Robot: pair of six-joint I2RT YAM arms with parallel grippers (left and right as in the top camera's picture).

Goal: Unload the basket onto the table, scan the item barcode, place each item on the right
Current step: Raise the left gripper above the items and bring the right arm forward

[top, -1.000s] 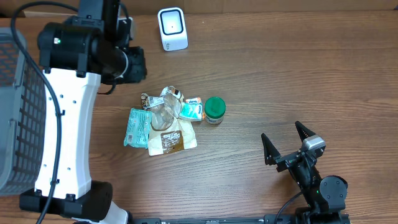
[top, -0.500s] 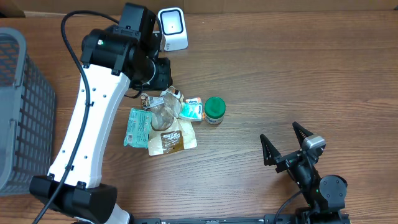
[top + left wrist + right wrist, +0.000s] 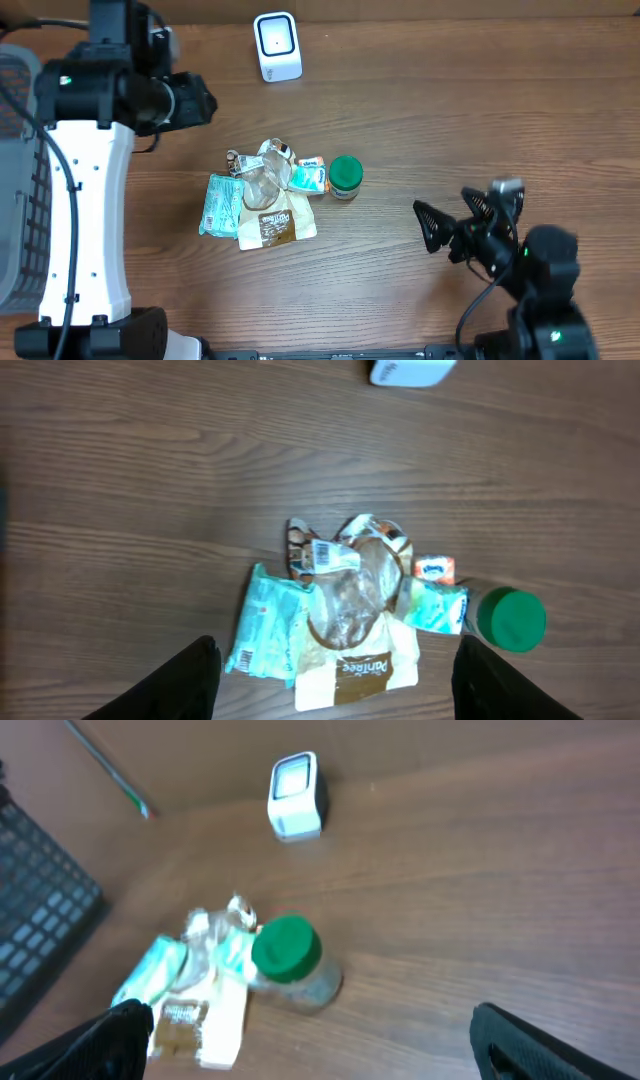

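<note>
Left wrist view: the brown-and-cream packet (image 3: 355, 665) carries one cursive brand word on its brown band, seen upside-up here; the letters are too blurred to spell with confidence. A white sticker (image 3: 328, 553) with a printed barcode sits on the clear bag (image 3: 345, 600), bars visible, digits unreadable. The teal packet (image 3: 268, 632) shows a small barcode panel at its lower end, also unreadable. The small pack (image 3: 433, 568) bears a blue logo, wording illegible. Overhead and right wrist views: nothing readable.
</note>
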